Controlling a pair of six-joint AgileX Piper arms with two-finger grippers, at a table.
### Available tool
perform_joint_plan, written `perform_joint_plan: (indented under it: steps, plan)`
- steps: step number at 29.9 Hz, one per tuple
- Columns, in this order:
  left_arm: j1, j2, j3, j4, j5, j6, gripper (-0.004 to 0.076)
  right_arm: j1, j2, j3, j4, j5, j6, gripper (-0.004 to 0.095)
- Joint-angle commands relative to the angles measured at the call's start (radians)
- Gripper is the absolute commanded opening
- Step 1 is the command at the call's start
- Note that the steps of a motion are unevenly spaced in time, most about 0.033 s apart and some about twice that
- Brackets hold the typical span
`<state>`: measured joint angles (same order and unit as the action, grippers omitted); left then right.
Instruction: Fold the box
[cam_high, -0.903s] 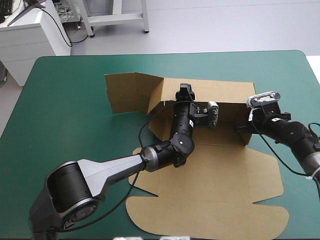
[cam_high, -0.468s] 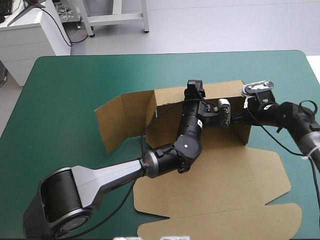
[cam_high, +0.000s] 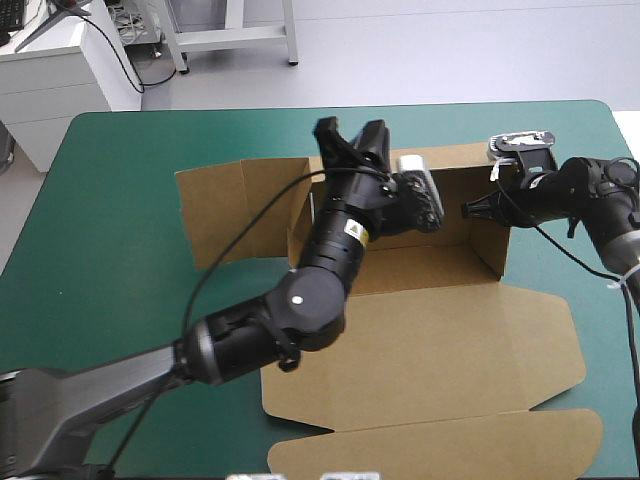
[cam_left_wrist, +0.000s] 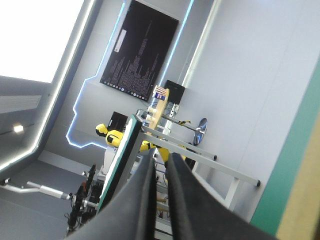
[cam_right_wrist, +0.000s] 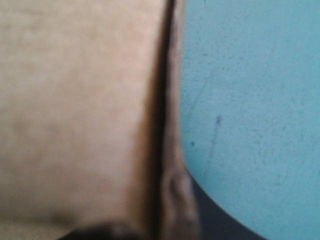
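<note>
The brown box (cam_high: 430, 330) lies mid-table with its back wall (cam_high: 455, 190) raised and a side flap (cam_high: 235, 210) standing out to the left. Its right wall (cam_high: 492, 245) is upright. My right gripper (cam_high: 475, 209) is at that wall's top corner, shut on the box. In the right wrist view the board's edge (cam_right_wrist: 167, 125) runs straight out from between its black fingers (cam_right_wrist: 212, 220). My left gripper (cam_high: 350, 135) is raised above the back wall's left end and touches nothing. In the left wrist view the left gripper (cam_left_wrist: 161, 157) is shut and points level into the room.
The box's wide lid panel (cam_high: 440, 450) lies flat toward the table's near edge. Bare teal-green cover (cam_high: 110, 230) stretches left of the box and beyond it to the far edge. The left arm's elbow (cam_high: 300, 305) hangs over the box's floor.
The left gripper has lifted from inside the box by the back wall to above it. The box has shifted, its left flap swinging outward. The right gripper stayed on the right wall.
</note>
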<state>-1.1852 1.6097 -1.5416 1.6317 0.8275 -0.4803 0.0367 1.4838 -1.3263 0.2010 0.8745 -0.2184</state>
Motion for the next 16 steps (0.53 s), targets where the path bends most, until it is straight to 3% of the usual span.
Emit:
perform_joint_plan:
  steps: [1, 9, 16]
  plan:
    - [0.056, -0.141, -0.035, -0.038, 0.003, -0.012, 0.0001, 0.003, -0.028, -0.061, 0.026, 0.012, 0.037, 0.0002]
    - [0.428, -0.317, -0.035, -0.491, -0.034, 0.003, 0.0001, 0.003, 0.103, -0.141, 0.028, 0.200, 0.058, 0.0001]
    - [0.777, -0.354, -0.035, -0.976, -0.023, 0.212, 0.0001, 0.027, 0.230, -0.249, 0.028, 0.231, 0.061, 0.0001]
